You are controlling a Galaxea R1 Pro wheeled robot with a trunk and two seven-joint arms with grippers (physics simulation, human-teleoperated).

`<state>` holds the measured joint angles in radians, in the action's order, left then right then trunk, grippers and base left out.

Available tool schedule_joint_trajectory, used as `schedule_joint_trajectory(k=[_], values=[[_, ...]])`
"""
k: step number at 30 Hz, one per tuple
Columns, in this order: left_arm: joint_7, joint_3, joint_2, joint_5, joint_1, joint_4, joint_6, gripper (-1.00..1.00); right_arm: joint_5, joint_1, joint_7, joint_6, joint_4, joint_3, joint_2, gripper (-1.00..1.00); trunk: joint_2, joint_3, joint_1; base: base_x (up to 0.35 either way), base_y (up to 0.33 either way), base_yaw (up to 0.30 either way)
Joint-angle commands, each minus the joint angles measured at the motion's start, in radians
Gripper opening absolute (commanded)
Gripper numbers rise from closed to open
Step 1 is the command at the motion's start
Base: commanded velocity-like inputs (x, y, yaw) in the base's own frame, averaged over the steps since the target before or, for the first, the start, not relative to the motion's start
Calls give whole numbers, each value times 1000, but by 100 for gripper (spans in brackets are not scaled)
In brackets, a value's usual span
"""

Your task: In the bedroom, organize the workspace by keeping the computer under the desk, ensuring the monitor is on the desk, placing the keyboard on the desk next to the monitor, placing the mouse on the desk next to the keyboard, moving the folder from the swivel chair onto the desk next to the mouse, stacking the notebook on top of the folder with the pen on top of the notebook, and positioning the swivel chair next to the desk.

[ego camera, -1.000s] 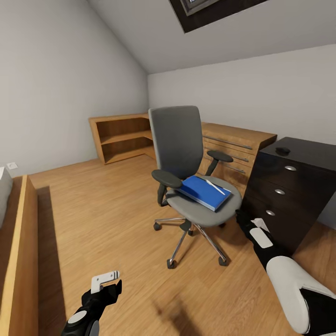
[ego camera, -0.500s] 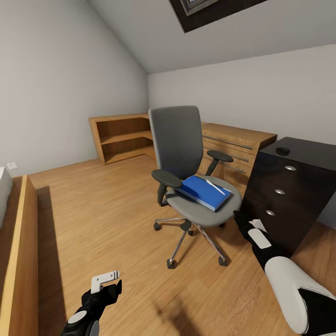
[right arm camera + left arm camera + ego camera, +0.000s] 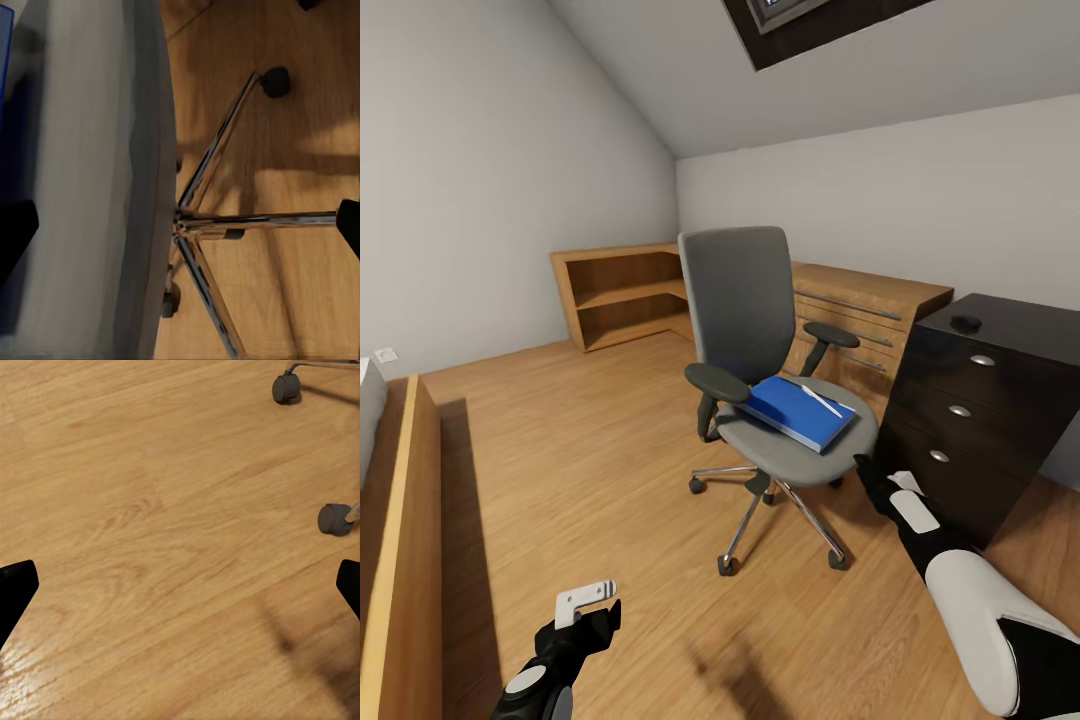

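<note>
The grey swivel chair [image 3: 745, 330] stands mid-room on the wood floor. On its seat lies the blue folder [image 3: 796, 412], with the thin whitish pen [image 3: 815, 397] resting on top. A small dark mouse [image 3: 965, 322] sits on the black drawer cabinet [image 3: 980, 420]. My right gripper [image 3: 868, 468] is open just off the seat's near right edge. In the right wrist view the seat edge [image 3: 82, 187], a sliver of the folder [image 3: 4, 45] and the chrome base [image 3: 225, 221] show between the fingers. My left gripper [image 3: 600, 605] hangs open low over bare floor.
Light-wood low cabinets [image 3: 860, 300] and open shelves [image 3: 620, 290] line the back wall behind the chair. A wooden bed frame [image 3: 405, 520] runs along the left. Two chair castors [image 3: 334, 519] show in the left wrist view. Floor lies open left of the chair.
My right arm has crept slightly forward toward the edge of the chair seat. The left arm, the chair and the things on it have not moved.
</note>
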<state>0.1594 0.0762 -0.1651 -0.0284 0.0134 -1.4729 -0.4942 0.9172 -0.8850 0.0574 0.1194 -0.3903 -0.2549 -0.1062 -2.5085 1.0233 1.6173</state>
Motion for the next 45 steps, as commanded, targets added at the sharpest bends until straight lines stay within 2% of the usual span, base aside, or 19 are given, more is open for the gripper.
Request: schedule_joint_trajectory(k=[1, 23, 28, 45], values=[[3, 1, -1, -3, 0, -1, -5, 100, 8, 0, 5, 13, -2, -3, 0, 100, 0, 1, 0, 0, 0, 0], [3, -3, -2, -3, 0, -1, -4, 100, 35, 0, 0, 124, -2, -3, 1, 100, 0, 1, 0, 6, 0, 22], [4, -14, -2, -3, 0, -1, -3, 100, 34, 0, -34, 127, -2, -3, 0, 100, 0, 1, 0, 246, 0, 123], [3, -19, -2, -2, 0, -1, -3, 100, 34, 0, -40, 128, -2, -4, 0, 100, 0, 1, 0, 204, 0, 45]])
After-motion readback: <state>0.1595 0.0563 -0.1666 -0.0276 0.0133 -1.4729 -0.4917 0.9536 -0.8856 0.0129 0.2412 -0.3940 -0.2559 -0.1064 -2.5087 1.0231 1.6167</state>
